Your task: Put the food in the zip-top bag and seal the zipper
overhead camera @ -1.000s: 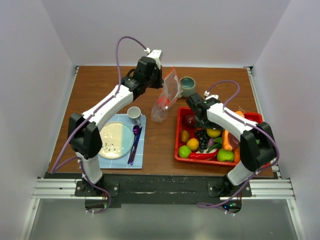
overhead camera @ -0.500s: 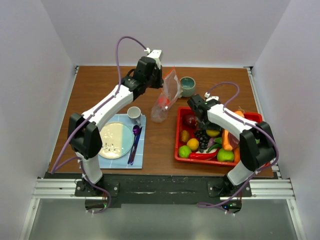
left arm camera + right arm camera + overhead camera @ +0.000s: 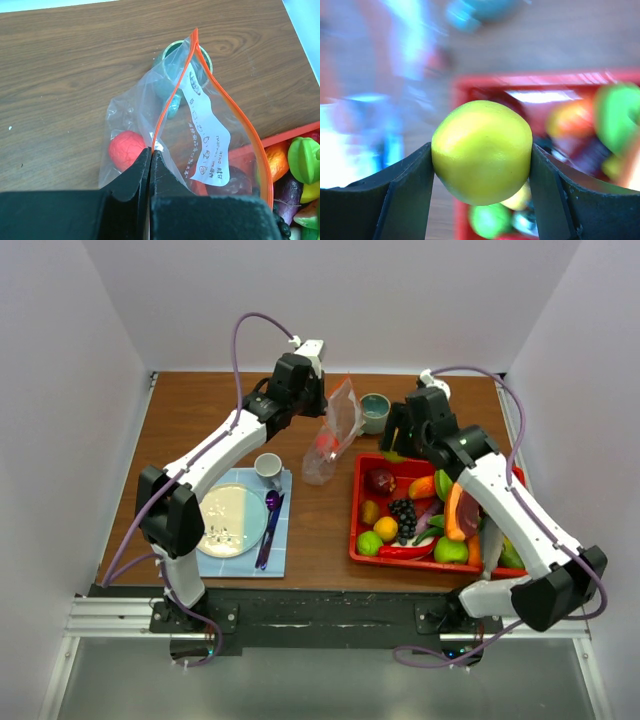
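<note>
Pinching comes first on the left: the left gripper (image 3: 151, 150) has its fingers pressed together on one lip of the zip-top bag (image 3: 200, 130), holding it upright off the table with the zipper (image 3: 171, 91) spread into a narrow teardrop mouth. One red round fruit (image 3: 127, 150) lies at the bottom of the bag. Just beyond the bag stands a teal cup (image 3: 376, 412). Further right, the right gripper (image 3: 481, 155) is clamped on a yellow-green round fruit (image 3: 480, 140), gripped across its middle and raised above the far left corner of the red tray (image 3: 353, 530), where the other food, such as the dark grapes (image 3: 403, 512), waits. The step in hand looks like carrying this fruit to the bag. To do it well, the right arm should probably pass on the near side of the cup, come over the widest part of the teardrop and lower the fruit between the lips before letting go, since the mouth is slim and the free lip is floppy. The right wrist view is blurred, so the fruit's line-up with the mouth cannot be judged from there.
</note>
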Controlling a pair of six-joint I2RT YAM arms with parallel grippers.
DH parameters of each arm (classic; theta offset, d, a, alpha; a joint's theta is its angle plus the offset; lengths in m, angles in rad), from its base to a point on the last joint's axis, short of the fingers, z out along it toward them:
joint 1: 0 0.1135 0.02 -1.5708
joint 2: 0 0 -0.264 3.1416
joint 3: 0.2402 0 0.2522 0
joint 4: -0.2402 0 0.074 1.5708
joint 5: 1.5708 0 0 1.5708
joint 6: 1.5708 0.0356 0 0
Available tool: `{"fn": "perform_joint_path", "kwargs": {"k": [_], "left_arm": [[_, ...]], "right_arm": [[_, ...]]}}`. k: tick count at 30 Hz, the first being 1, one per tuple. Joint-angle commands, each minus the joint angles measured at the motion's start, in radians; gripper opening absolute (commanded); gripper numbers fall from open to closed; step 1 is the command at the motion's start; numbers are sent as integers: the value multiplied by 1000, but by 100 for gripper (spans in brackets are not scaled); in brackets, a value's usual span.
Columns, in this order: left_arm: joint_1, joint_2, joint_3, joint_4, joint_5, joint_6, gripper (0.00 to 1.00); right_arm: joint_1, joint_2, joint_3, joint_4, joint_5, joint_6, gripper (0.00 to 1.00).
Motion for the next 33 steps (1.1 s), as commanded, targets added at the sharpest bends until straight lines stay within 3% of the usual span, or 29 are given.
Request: {"fn": "perform_joint_path", "kwargs": {"k": [1, 7, 14, 15, 18, 19, 25, 27, 33], "left_arm": [[-4, -5, 36, 28, 27, -10, 0], [-2, 6, 89, -7, 40, -6, 0], [-1, 0, 122, -32, 41, 3, 0], [-2, 0, 122, -38, 43, 3, 0], [-2, 0, 127, -41, 43, 7, 0], [-1, 0, 127, -41, 43, 9, 0], [4, 11, 135, -39, 41, 4, 0], [6, 12, 136, -38, 43, 0, 0], [9, 17, 138, -29, 41, -9, 0]], "right_arm": [[27, 58, 151, 149, -172, -7, 24], [86, 224, 350, 176, -164, 13, 27], [101, 322, 354, 205, -129, 40, 38], [101, 345, 369, 199, -124, 37, 41], [99, 368, 398, 169, -108, 30, 76], [101, 364, 398, 172, -101, 28, 81], [101, 347, 407, 156, -88, 5, 90], [101, 328, 398, 161, -86, -2, 97], [99, 302, 400, 130, -65, -19, 99]]}}
